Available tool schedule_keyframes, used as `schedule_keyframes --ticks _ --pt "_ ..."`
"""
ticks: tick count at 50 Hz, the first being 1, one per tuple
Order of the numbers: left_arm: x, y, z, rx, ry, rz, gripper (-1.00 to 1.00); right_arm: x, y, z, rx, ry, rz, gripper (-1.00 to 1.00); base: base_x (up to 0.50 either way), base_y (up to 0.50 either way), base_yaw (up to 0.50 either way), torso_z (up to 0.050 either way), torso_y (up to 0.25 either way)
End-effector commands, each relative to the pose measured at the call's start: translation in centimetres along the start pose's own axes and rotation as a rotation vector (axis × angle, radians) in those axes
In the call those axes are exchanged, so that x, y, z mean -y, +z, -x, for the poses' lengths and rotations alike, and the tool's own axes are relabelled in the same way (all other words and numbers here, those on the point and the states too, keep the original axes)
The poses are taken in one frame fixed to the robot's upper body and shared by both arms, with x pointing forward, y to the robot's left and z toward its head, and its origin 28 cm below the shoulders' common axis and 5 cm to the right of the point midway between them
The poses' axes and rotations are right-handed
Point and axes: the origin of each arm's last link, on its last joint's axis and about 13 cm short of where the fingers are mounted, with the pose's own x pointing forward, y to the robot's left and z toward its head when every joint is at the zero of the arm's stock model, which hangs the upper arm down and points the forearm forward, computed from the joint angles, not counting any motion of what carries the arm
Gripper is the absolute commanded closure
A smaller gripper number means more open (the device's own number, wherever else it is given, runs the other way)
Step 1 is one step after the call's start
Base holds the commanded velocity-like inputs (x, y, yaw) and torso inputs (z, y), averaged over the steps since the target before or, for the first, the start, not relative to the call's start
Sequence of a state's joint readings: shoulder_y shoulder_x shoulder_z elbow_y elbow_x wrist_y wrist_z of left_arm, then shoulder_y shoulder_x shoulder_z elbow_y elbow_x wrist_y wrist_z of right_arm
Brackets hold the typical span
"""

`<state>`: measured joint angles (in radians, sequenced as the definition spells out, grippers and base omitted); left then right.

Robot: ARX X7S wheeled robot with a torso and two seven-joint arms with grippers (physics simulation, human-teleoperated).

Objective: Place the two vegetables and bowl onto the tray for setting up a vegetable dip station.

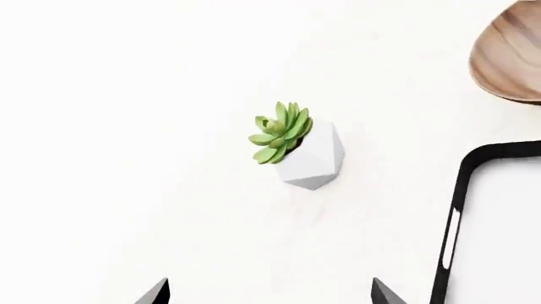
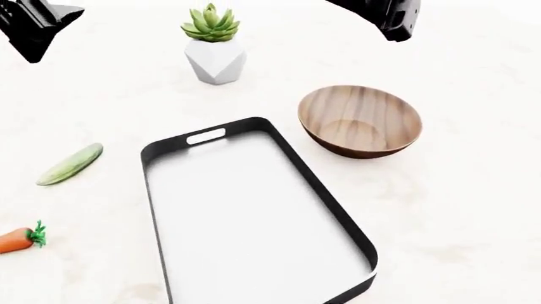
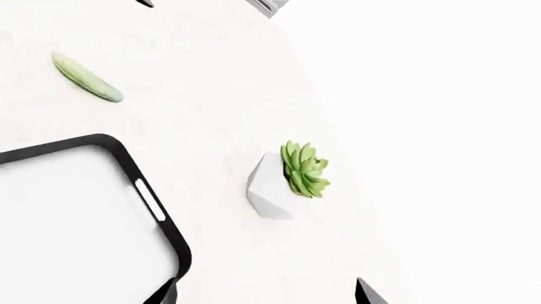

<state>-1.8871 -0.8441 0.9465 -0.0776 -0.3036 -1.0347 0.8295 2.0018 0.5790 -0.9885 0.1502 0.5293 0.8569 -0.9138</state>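
I read the bowl as wood, brown with visible grain and a smooth, lightly satin surface. The tray has a smooth black rim with slight gloss and a matt white floor. The tabletop appears white, matt, faintly mottled like stone. The cucumber skin is smooth. The pot is white, faceted, matt.

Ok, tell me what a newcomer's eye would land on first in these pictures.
First, the black-rimmed tray, lying bare in the middle of the head view. Next, the wooden bowl just off its far right corner and the succulent in its white pot behind the tray. The cucumber and carrot lie apart to the tray's left, none of them on it yet.
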Motion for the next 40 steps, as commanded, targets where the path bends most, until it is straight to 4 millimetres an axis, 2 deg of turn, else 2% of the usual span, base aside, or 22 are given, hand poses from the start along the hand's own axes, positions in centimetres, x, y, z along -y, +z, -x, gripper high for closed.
schedule_keyframes --ticks 1,6,10,16,22,34,40 --pt "-1.5 -1.7 3.7 -0.274 -0.176 0.074 -1.0 1.5 1.8 0.5 0.014 0.061 0.019 -1.0 0.0 0.0 0.0 0.0 0.0" --pt "-2.1 -4.1 4.4 -0.371 -0.195 0.099 -1.0 1.7 2.8 0.8 0.017 0.088 0.05 -1.0 0.0 0.0 0.0 0.0 0.0" --pt "-1.6 -5.5 3.8 -0.417 -0.248 0.086 -1.0 1.9 3.4 0.9 0.024 0.082 0.046 -1.0 0.0 0.0 0.0 0.0 0.0" --pt "-0.3 -7.9 0.4 -0.432 -0.365 0.087 -1.0 2.5 5.1 0.9 0.025 0.072 0.06 -1.0 0.0 0.0 0.0 0.0 0.0" --pt "1.5 -10.0 -1.5 -0.442 -0.449 0.106 -1.0 2.7 4.9 0.7 -0.026 0.055 0.046 -1.0 0.0 0.0 0.0 0.0 0.0" --pt "3.7 -11.8 -3.3 -0.431 -0.549 0.151 -1.0 1.8 4.2 -0.3 -0.044 0.057 0.028 -1.0 0.0 0.0 0.0 0.0 0.0" --pt "3.8 -12.0 -4.2 -0.426 -0.554 0.159 -1.0 1.5 4.1 0.0 -0.058 0.049 0.023 -1.0 0.0 0.0 0.0 0.0 0.0"
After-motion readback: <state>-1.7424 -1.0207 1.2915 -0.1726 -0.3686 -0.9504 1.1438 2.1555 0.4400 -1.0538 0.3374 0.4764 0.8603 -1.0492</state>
